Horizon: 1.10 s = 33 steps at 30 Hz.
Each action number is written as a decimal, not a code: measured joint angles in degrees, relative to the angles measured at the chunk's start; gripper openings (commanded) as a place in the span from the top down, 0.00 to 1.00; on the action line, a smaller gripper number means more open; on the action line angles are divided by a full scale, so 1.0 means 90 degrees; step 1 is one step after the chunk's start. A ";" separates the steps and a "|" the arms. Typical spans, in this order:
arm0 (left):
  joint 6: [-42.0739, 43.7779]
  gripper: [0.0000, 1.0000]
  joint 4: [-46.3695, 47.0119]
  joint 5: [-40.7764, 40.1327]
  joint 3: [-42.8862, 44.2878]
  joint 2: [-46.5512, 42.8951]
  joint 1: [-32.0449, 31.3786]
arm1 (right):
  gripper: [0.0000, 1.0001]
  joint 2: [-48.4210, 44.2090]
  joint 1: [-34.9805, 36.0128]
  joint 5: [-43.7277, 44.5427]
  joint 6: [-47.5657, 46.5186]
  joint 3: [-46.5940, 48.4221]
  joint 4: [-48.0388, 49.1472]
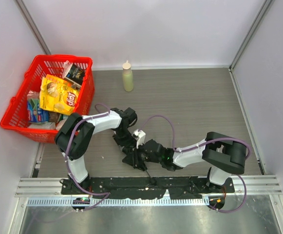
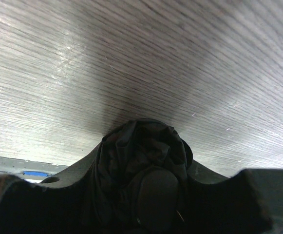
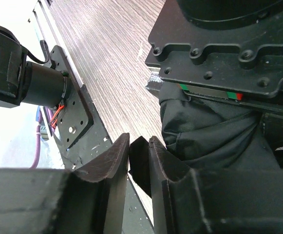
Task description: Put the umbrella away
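The umbrella (image 1: 134,155) is a bunched black fabric bundle lying on the wooden table between my two arms. A thin black rod (image 1: 150,175) runs from it toward the near rail. My left gripper (image 1: 128,145) is shut on the bundle. In the left wrist view the folds and a round black cap of the umbrella (image 2: 141,146) fill the gap between the jaws of the left gripper (image 2: 146,168). My right gripper (image 1: 141,157) comes in from the right. In its own view the right gripper (image 3: 140,141) pinches a flat black tab of the umbrella (image 3: 209,131), whose fabric bulges just beside it.
A red basket (image 1: 14,114) with a yellow chip bag (image 1: 58,95) and other packets stands at the back left. A pale squeeze bottle (image 1: 127,76) stands near the back wall. The black mounting plate (image 3: 75,117) and metal rail (image 1: 180,187) edge the near side.
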 measured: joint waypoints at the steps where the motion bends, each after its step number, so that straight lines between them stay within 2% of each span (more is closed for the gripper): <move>1: 0.0000 1.00 0.0002 -0.0005 0.0000 -0.0005 0.0000 | 0.78 0.0027 -0.0015 -0.0002 0.0015 -0.0005 0.0019; 2: 0.0002 1.00 0.0007 -0.0002 0.0000 -0.0010 0.0002 | 0.78 0.0039 -0.0019 -0.0007 0.0024 -0.0005 0.0039; 5: 0.0002 1.00 0.0012 -0.0002 0.0000 -0.0012 0.0002 | 0.62 0.0109 -0.0044 0.0005 0.0063 -0.0015 0.0100; 12: 0.0005 1.00 0.0019 -0.0002 0.0000 -0.0019 0.0005 | 0.62 0.0289 -0.0141 -0.0381 0.0265 -0.0296 0.0981; 17: 0.0000 1.00 0.0039 -0.0005 -0.0002 -0.0036 0.0005 | 0.56 0.0374 -0.0270 -0.0695 0.0423 -0.0376 0.1280; 22: -0.0017 1.00 0.0056 -0.0010 -0.0022 -0.0053 0.0005 | 0.55 0.0367 -0.0299 -0.0838 0.0464 -0.0449 0.1496; 23: -0.0022 1.00 0.0061 -0.0010 -0.0032 -0.0061 0.0005 | 0.56 0.0367 -0.0316 -0.0882 0.0486 -0.0469 0.1549; 25: -0.0041 1.00 0.0073 -0.0015 -0.0034 -0.0070 0.0005 | 0.65 0.0369 -0.0333 -0.0916 0.0505 -0.0493 0.1600; 28: -0.0068 1.00 0.0083 -0.0019 -0.0058 -0.0083 0.0005 | 0.86 0.0381 -0.0352 -0.0906 0.0525 -0.0469 0.1593; 30: -0.0070 1.00 0.0085 -0.0019 -0.0058 -0.0085 0.0007 | 0.94 0.0413 -0.0352 -0.0865 0.0525 -0.0418 0.1452; 33: -0.0075 1.00 0.0085 0.0007 -0.0058 -0.0083 0.0027 | 0.99 0.0381 -0.0304 -0.0658 0.0520 -0.0282 0.1078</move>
